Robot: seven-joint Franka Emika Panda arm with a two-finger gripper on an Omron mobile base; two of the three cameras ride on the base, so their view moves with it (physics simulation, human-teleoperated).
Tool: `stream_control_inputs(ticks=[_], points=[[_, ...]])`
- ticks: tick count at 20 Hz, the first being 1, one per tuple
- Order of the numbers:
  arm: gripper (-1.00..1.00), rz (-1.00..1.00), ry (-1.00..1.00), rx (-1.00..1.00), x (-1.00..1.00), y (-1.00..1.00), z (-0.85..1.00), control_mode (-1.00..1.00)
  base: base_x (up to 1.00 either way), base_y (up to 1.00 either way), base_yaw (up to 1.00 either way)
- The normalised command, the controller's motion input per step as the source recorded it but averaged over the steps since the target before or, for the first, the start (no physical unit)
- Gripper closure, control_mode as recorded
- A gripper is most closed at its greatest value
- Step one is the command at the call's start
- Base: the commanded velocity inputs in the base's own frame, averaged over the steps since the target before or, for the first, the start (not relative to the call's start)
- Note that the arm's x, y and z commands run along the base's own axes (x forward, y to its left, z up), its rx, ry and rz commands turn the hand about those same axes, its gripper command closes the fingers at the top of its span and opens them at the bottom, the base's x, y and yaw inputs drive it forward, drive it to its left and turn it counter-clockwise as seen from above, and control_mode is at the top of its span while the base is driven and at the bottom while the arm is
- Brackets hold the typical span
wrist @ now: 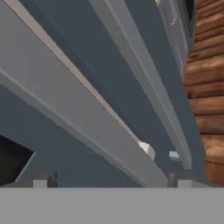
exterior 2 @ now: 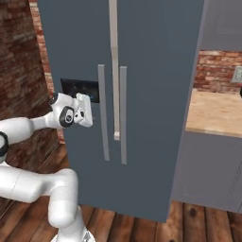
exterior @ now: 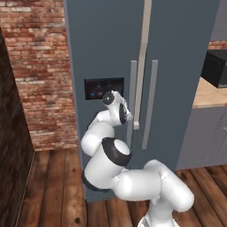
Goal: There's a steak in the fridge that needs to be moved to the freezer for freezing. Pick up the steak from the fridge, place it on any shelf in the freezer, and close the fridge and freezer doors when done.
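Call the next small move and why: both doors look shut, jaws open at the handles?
Probably ease the gripper forward so its open jaws straddle the left bar handle, then close. Both doors are shut, so the steak can't be reached yet. In the hand view that handle runs diagonally between the fingertips, close ahead; the gripper sits right beside it but grips nothing.

The gripper (wrist: 111, 180) stands wide open, its fingertips (wrist: 41, 181) well apart. Between the jaws, close ahead, runs the freezer door's grey bar handle (wrist: 65, 105). Beyond one tip lies a black panel (wrist: 11, 159); beyond the other, seemingly a second handle (wrist: 144, 87) and wooden floor (wrist: 208, 100).
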Motion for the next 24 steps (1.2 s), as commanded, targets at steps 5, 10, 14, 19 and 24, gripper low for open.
stream_control_inputs(ticks=[5, 10, 14, 19, 24], points=[[-1.0, 0.18, -0.12, 0.0, -0.92, -0.96, 0.06, -1.0, 0.0, 0.0, 0.0], [-1.0, 0.36, -0.22, -0.03, -0.94, -0.76, 0.13, -1.0, 0.0, 0.0, 0.0], [-1.0, 0.32, -0.05, -0.01, -0.16, -0.96, 0.0, -1.0, 0.0, 0.0, 0.0], [-1.0, 0.23, -0.08, -0.16, -0.25, -0.45, 0.11, -1.0, 0.0, 0.0, 0.0], [-1.0, 0.21, -0.04, -0.01, 0.49, -0.26, -0.12, -1.0, 0.0, 0.0, 0.0]])
